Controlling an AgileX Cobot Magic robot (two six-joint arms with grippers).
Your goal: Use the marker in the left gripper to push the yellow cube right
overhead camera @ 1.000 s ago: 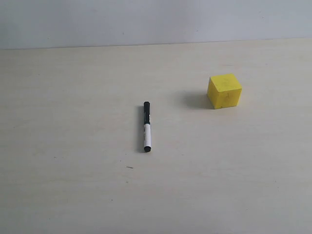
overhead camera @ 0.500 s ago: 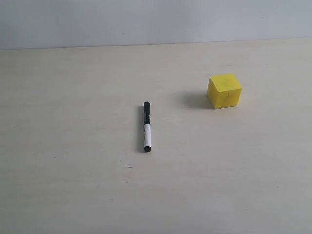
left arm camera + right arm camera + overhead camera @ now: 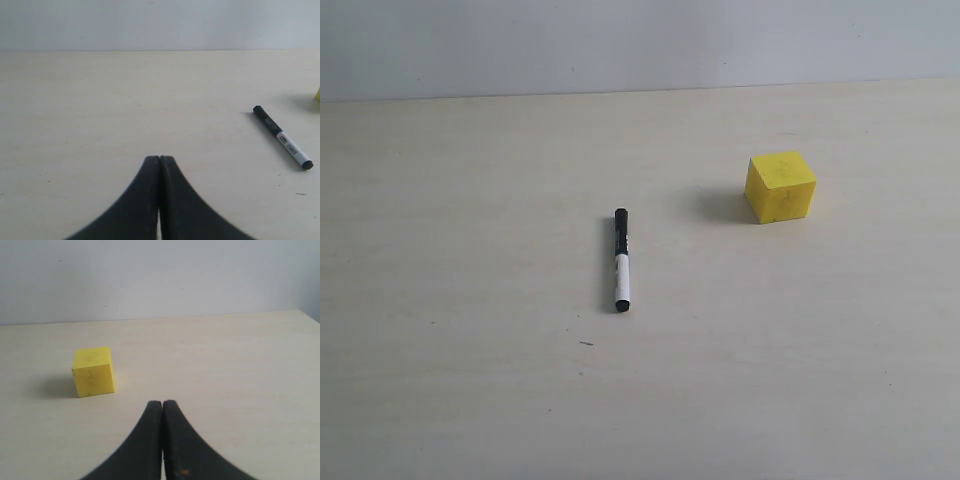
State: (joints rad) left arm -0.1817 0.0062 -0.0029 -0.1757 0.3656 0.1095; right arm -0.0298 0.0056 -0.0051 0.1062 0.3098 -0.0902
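We find the marker (image 3: 621, 260) lying flat and unheld near the middle of the tabletop (image 3: 470, 330), its black cap pointing toward the far edge. The yellow cube (image 3: 780, 186) stands well apart from it, nearer the far edge and toward the right-hand side in the exterior view. We record the left gripper (image 3: 159, 159) with its jaws pressed together on nothing, clear of the marker, and the right gripper (image 3: 162, 403) likewise closed and empty, the cube near it but untouched.

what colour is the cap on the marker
Black, on the marker with a white barrel; clearest in the left wrist view.
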